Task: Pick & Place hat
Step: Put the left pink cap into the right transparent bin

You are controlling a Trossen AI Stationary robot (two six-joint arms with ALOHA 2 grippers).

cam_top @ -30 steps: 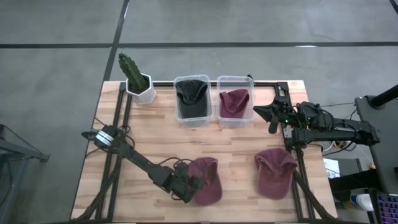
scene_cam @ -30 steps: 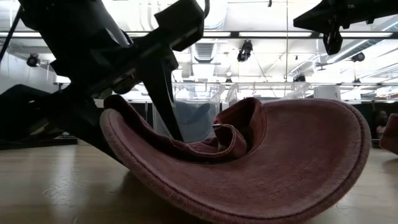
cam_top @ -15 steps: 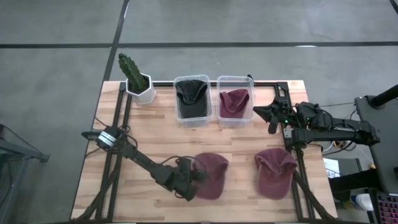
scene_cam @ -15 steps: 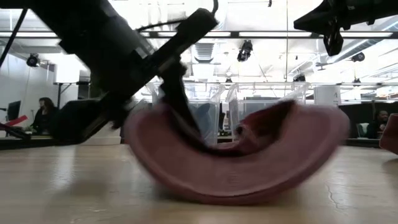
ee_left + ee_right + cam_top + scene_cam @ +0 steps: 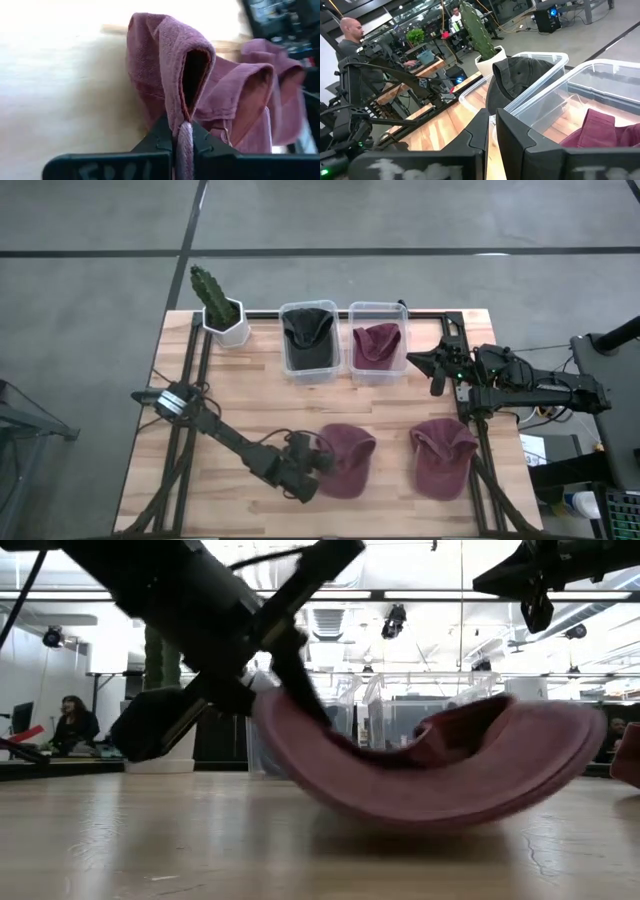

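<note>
A maroon hat (image 5: 350, 460) is held near the table's front edge, crown down, with its hollow side up (image 5: 450, 780). My left gripper (image 5: 316, 464) is shut on its left edge. A second maroon hat (image 5: 443, 457) lies flat on the table to its right. At the back stand two clear bins, one holding a black hat (image 5: 308, 338) and one a maroon hat (image 5: 377, 342). My right gripper (image 5: 415, 360) hovers shut beside the bins at the right and holds nothing. My left gripper pinches the hat's rim edge (image 5: 182, 131) between its two fingers; the cloth stands up in a fold just past them. The fingers come from the table's left, slanting down. The held edge (image 5: 290, 710) is raised, and the hat's rounded underside (image 5: 420, 815) is just clear of the table.
A potted cactus (image 5: 215, 305) stands at the far left corner. Black frame rails (image 5: 190, 370) run along the table's sides and back. Bare wood lies between the bins and the two hats. People sit at desks in the room behind (image 5: 350, 35).
My left gripper has shut on the hat's left edge, rolled and tipped up a little. The hat has slid toward the table's right and turned about; its held edge has risen and its underside has come up off the wood.
</note>
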